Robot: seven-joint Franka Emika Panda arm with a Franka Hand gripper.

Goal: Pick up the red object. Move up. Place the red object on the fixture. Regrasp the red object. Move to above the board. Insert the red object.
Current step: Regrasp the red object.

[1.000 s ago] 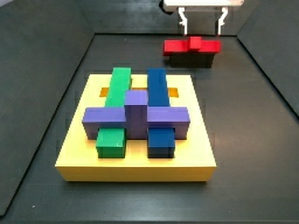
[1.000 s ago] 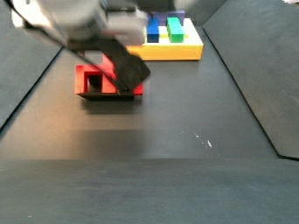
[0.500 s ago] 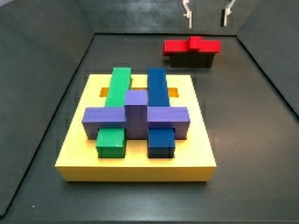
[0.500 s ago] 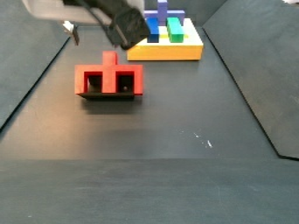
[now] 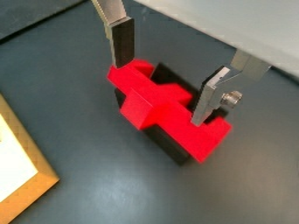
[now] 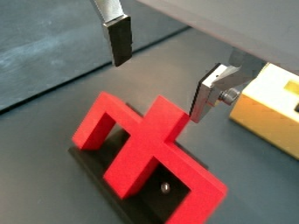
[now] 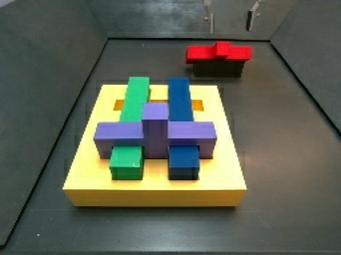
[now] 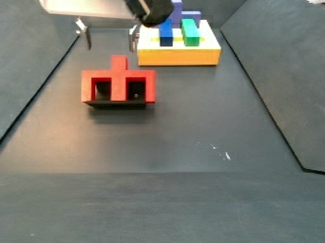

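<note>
Wrist views: gripper (image 5: 172,63) hangs above the red object (image 5: 163,107), fingers (image 5: 121,37) spread wide with nothing between them. Red object lies on the fixture (image 5: 176,150), whose dark edge only peeks out under it. Yellow board (image 5: 17,175) corner shows at the frame edge. In a wrist view the gripper (image 6: 163,63) is clear of the red object (image 6: 146,146), not touching; the fixture (image 6: 163,194) base shows a screw; a corner of the board (image 6: 271,118) sits just beyond.

Side view: gripper (image 7: 232,17) barely in frame, two finger tips apart, above the red object (image 7: 220,51), which rests on top of the fixture (image 7: 216,68). Board (image 7: 156,189) sits near the camera, well apart from the fixture, carrying green (image 7: 131,127), blue (image 7: 181,126) and purple (image 7: 154,131) blocks.

Side view: gripper (image 8: 108,32) fingers apart, up above and behind the red object (image 8: 120,86), which sits in the fixture (image 8: 121,104) with its stem pointing up
</note>
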